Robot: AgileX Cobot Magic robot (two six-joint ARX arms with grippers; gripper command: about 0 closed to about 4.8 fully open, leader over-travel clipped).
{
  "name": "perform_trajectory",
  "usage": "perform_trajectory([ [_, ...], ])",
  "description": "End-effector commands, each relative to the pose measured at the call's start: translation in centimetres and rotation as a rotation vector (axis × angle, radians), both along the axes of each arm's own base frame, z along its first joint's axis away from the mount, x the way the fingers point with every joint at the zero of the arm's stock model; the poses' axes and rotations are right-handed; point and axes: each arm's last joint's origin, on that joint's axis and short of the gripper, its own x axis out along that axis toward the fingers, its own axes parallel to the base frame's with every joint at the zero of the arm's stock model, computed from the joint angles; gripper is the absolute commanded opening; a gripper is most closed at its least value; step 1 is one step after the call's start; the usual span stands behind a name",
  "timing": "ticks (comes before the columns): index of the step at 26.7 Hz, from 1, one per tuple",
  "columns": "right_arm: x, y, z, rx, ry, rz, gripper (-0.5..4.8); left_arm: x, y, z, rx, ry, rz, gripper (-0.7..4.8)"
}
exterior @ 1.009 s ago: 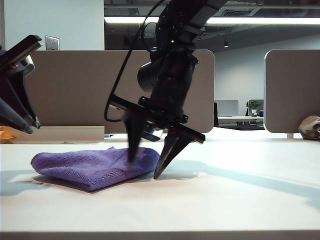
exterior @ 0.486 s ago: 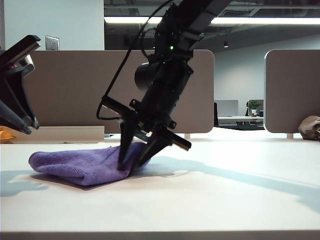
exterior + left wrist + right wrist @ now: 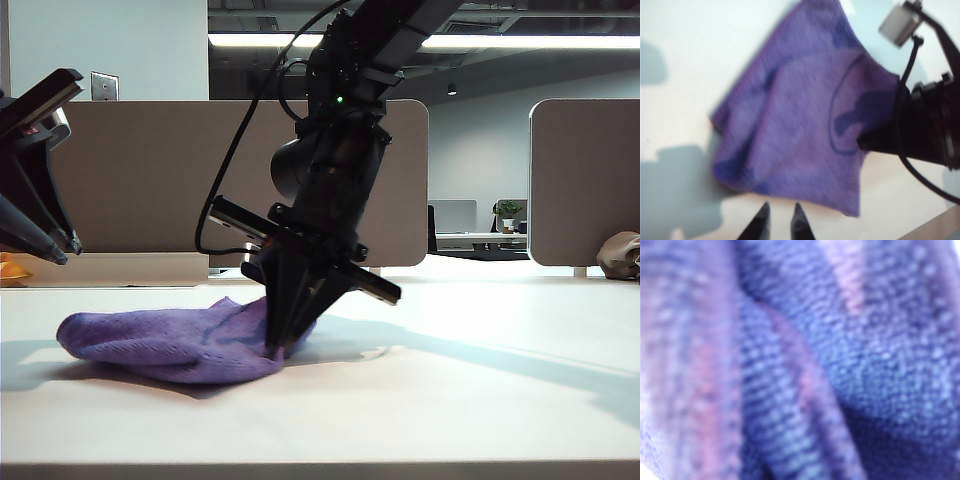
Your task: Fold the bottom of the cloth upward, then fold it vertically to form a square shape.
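cloth [image 3: 165, 338]: on the table [image 3: 470, 400], left of centre
right gripper [image 3: 277, 350]: reaches across the middle, tips down on the cloth's right end, fingers pinched together on a fold
left gripper [image 3: 58, 250]: far left, raised above the table, apart from the cloth
lump [image 3: 620, 255]: far right edge, at the back of the table

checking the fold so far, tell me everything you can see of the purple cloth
The purple fuzzy terry cloth lies crumpled in a low mound on the white table, left of centre in the exterior view, not flat or square. Its weave looks soft and ribbed, and it fills the right wrist view. The right gripper is shut on its right end, pinching a bunched fold. The left gripper hangs above it, apart from the fabric.
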Motion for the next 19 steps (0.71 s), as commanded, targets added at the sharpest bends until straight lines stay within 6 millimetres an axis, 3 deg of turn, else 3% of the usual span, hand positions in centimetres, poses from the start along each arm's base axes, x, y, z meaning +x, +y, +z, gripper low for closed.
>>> perform_trajectory([
  [1,-0.8,-0.6,-0.3,-0.085,0.055,0.048,-0.05,0.1,0.0,0.2,0.001,-0.017,-0.001,0.57],
  [10,-2.1,-0.6,2.5,-0.075,0.0,0.085,-0.05,-0.2,0.0,0.3,-0.019,-0.001,-0.016,0.57],
  [15,-3.8,-1.8,4.6,-0.123,-0.084,0.145,-0.05,-0.8,0.1,1.1,-0.025,-0.041,-0.017,0.57],
  [19,-5.6,-3.7,2.8,-0.188,-0.006,0.161,-0.04,-1.2,0.1,1.5,-0.029,-0.056,-0.018,0.57],
])
